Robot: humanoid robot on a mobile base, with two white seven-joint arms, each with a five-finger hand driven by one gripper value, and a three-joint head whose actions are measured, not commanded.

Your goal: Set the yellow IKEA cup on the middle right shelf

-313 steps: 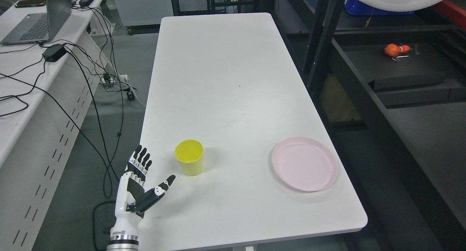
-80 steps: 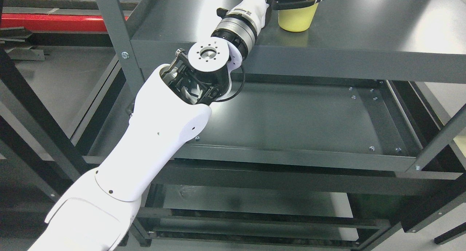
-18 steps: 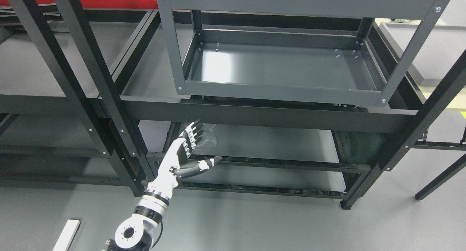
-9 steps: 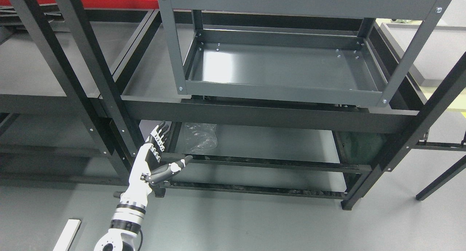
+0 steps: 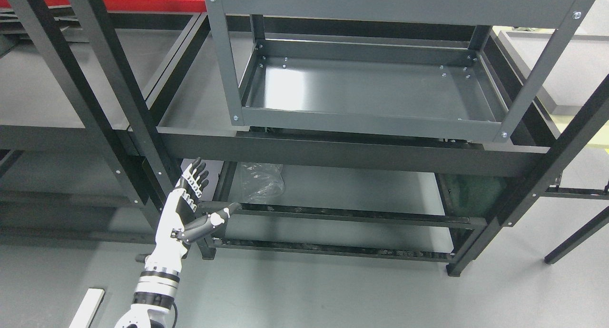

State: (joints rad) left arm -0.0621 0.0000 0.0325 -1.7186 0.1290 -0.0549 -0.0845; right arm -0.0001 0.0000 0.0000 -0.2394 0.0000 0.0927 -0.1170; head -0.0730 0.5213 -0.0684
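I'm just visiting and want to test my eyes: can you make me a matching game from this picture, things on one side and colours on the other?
Things:
1. robot hand
2. beam at the top left
3. bag on the low shelf
4. tray shelf

Colours:
A. clear
B. dark grey
C. white and black
D. red

Pairs: 1-C, 2-D, 3-A, 4-B

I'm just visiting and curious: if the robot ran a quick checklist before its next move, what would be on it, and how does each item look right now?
1. Left hand holds nothing: ok, fingers spread.
2. Yellow cup in sight: not ok, it is out of view.
3. Cup resting on the middle right shelf: cannot tell.
4. Hand clear of the black shelf post: cannot tell, they overlap in this view.
5. Clear plastic bag on the low shelf untouched: ok, apart from the hand.
6. Right hand: not in view.
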